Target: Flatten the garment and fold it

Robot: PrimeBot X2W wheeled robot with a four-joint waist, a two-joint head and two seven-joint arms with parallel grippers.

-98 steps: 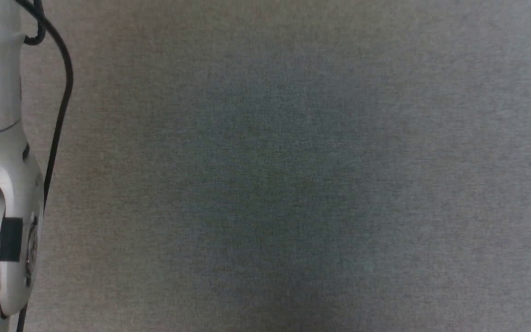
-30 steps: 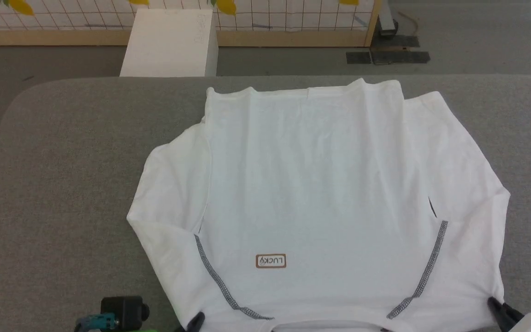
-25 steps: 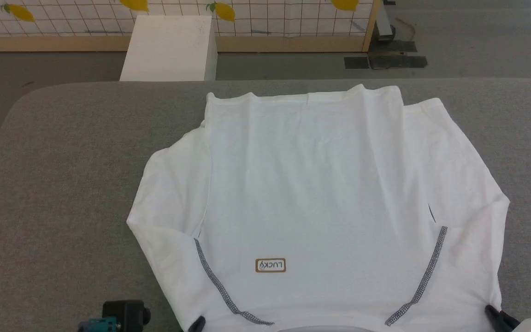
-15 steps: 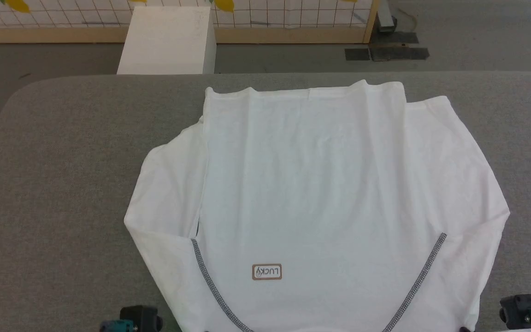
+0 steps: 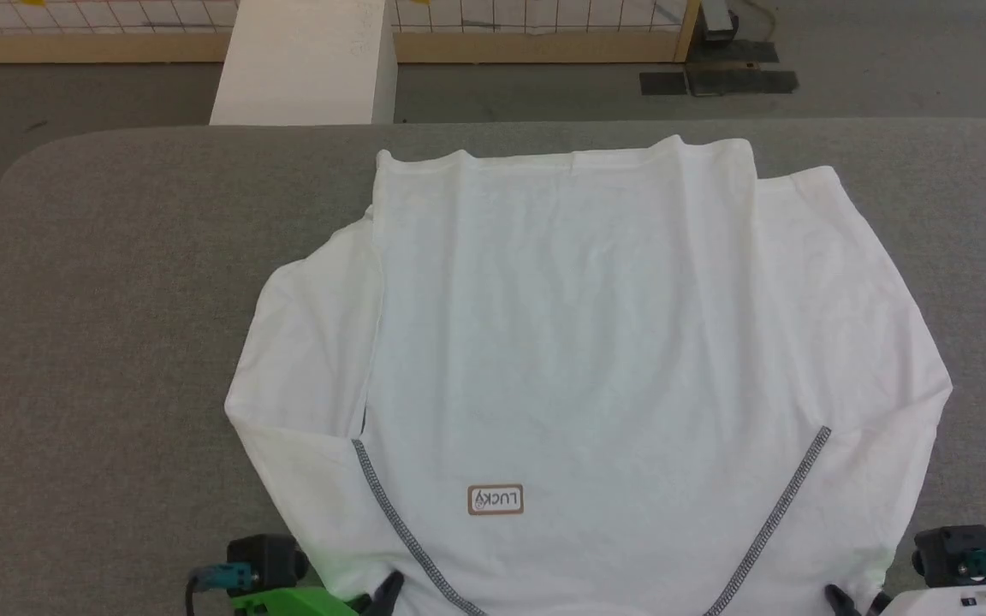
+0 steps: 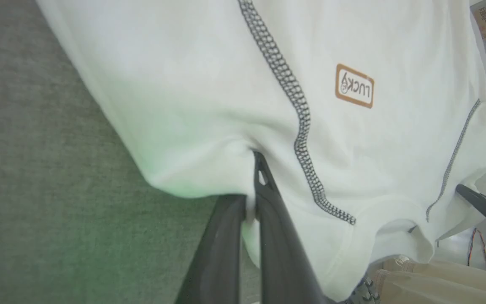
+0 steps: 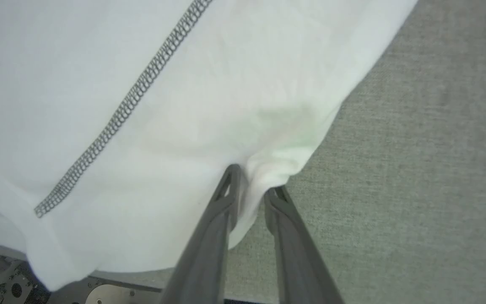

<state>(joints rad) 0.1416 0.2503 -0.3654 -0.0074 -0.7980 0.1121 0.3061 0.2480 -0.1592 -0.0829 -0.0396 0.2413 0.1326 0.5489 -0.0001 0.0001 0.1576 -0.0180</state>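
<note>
The white T-shirt (image 5: 579, 342) lies spread on the grey table (image 5: 116, 299), its "LUCKY" patch (image 5: 495, 500) near my side and dark stitched seams (image 5: 390, 513) running to the near edge. My left gripper (image 5: 386, 592) is shut on the near left edge of the shirt; the left wrist view shows the fabric (image 6: 209, 126) pinched at my left gripper (image 6: 249, 181). My right gripper (image 5: 854, 599) is partly open on the near right edge, with cloth (image 7: 209, 84) bunched at my right gripper (image 7: 253, 179). The near hem is lifted slightly off the table.
A rigid white box (image 5: 300, 60) stands on the floor beyond the table's far edge, in front of a wood-framed grid fence (image 5: 536, 43). Bare grey table surface lies to the left of the shirt. The table's far left corner (image 5: 22, 162) is rounded.
The head camera has swung up from bare grey cloth to the shirt. In the last second the shirt's near edge was drawn toward me and a dark gap by the right sleeve closed.
</note>
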